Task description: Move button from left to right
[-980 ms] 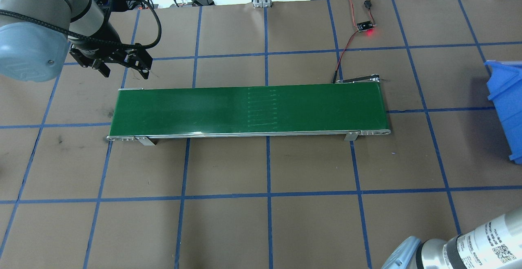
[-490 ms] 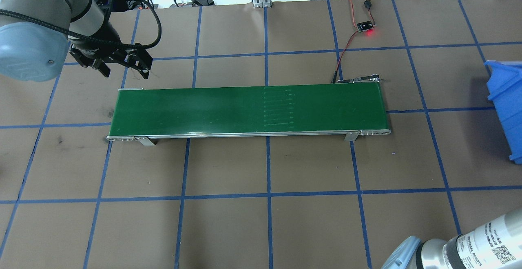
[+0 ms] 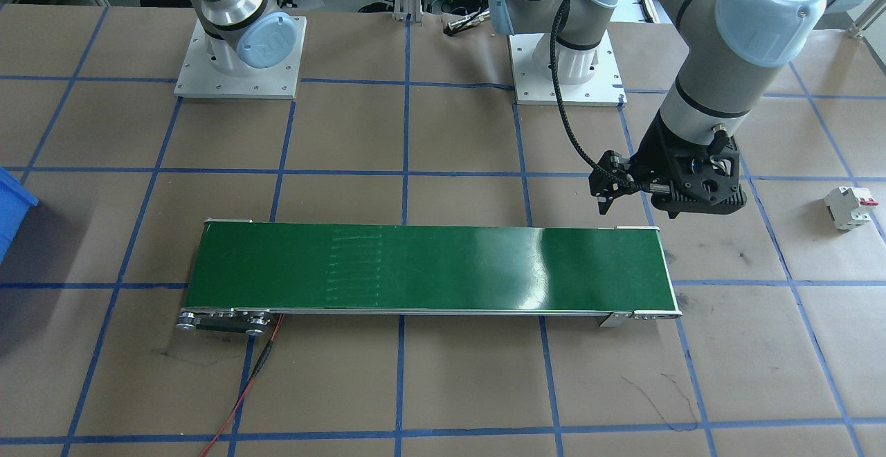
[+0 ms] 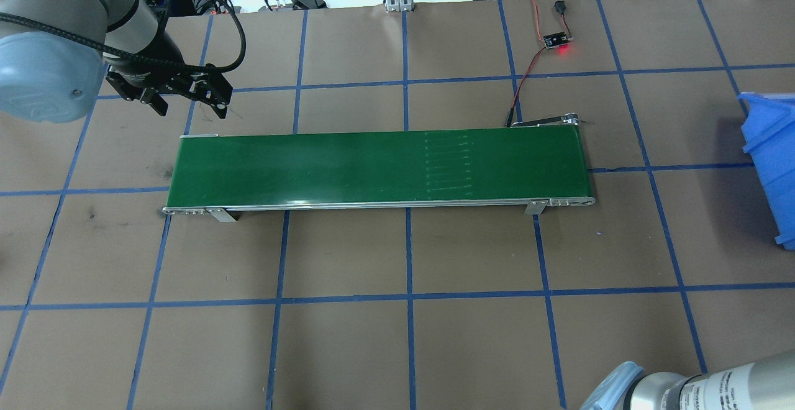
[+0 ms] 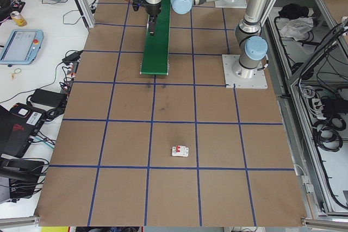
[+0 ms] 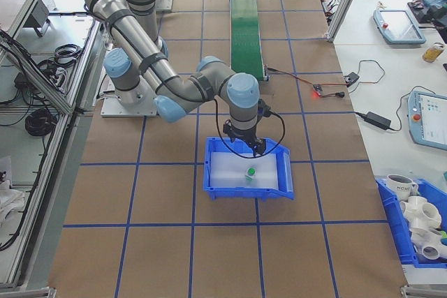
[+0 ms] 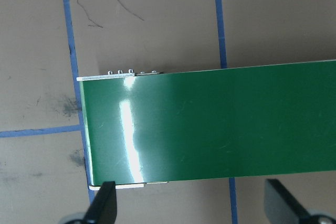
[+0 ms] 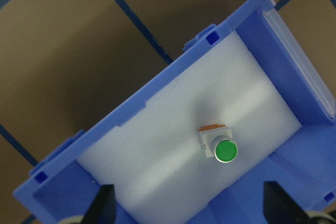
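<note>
1. The button (image 8: 222, 148) sat inside the blue bin (image 8: 157, 90), on the white foam pad (image 8: 173, 145) at the bottom. It stood upright with its green cap on top, toward 4 o'clock from the middle of the pad in the right wrist view. Nothing touched it.
2. The right gripper (image 6: 244, 146) hung above the bin, right over the button (the right side view showed this best). In the right wrist view its two fingertips (image 8: 102, 203) were far apart at the bottom edge, and they held nothing.
3. The left gripper (image 4: 186, 104) hung over the left part of the green belt (image 4: 379, 168), at about 10 o'clock from the belt's middle in the overhead view. In the left wrist view its fingertips (image 7: 105, 203) were spread wide, and nothing was between them.
4. The belt lay long across the middle of the brown table (image 4: 397, 335), which had blue tape lines (image 4: 408, 255) on it.
5. A white circuit breaker (image 3: 850, 208) with a red lever lay on the table well apart from the belt, at 3 o'clock in the front view.
6. A small board with a red light (image 4: 559, 42) lay at about 1 o'clock from the belt in the overhead view, with red and black wires running from it.
</note>
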